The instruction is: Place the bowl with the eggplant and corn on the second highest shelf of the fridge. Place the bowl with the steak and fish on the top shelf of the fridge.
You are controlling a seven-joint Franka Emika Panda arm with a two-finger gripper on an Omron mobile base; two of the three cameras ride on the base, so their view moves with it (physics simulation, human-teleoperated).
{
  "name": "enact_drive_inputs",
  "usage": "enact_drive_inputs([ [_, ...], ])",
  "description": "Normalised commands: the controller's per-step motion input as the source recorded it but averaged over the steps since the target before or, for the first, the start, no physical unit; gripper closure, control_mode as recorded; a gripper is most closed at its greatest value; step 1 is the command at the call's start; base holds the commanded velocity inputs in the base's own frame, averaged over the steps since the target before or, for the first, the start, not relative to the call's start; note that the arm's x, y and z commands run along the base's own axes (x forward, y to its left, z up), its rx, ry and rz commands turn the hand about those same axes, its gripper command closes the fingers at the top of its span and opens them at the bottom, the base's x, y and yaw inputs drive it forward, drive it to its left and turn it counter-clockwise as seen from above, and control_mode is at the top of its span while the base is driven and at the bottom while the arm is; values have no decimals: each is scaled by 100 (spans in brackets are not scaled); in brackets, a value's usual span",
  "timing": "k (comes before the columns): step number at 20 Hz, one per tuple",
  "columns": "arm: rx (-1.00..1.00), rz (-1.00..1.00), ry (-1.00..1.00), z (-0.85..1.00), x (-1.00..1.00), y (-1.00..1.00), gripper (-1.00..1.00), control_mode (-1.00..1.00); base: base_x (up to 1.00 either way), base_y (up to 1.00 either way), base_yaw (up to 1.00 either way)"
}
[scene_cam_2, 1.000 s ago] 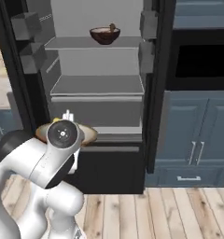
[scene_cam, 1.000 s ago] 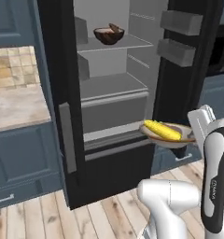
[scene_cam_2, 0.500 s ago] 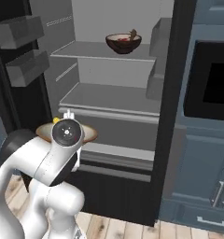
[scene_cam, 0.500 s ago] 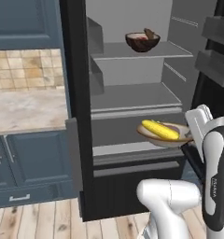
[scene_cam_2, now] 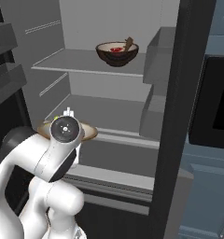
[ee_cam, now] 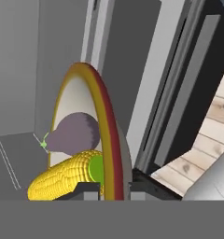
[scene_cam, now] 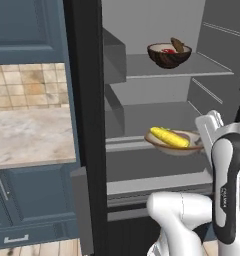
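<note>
My gripper [ee_cam: 107, 189] is shut on the rim of a tan bowl [scene_cam: 173, 142] that holds the yellow corn [scene_cam: 169, 137] and the purple-grey eggplant [ee_cam: 74, 133]. The bowl hangs level at the front edge of the second highest shelf [scene_cam: 152, 117] of the open black fridge [scene_cam: 84, 125]. In the right base view my wrist covers most of this bowl [scene_cam_2: 89, 133]. A dark bowl [scene_cam: 169, 54] with the red steak [scene_cam_2: 116, 49] and the brown fish [scene_cam_2: 128, 44] stands on the top shelf [scene_cam_2: 81, 63].
Grey door bins [scene_cam_2: 6, 79] stick out on the open door at the left of the right base view. A beige counter [scene_cam: 27, 135] over blue-grey cabinets [scene_cam: 32, 200] flanks the fridge. A black oven [scene_cam_2: 221, 98] sits on the other side.
The base has driven closer to the fridge, so the whole picture has shifted and the interior looks larger. The tan bowl stays in my grip, now at the second shelf's front edge.
</note>
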Motion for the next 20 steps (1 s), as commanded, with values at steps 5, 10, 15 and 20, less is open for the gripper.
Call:
enact_drive_inputs([
  [5, -6, -21, -26, 28, 68, 5, 100, -100, 0, 0, 0],
  [10, 0, -8, 0, -2, 100, -5, 100, -100, 0, 0, 0],
  [15, 0, -2, 5, -33, 98, -11, 100, -100, 0, 0, 0],
  [20, 0, 0, 5, -36, 83, -13, 100, -100, 0, 0, 0],
])
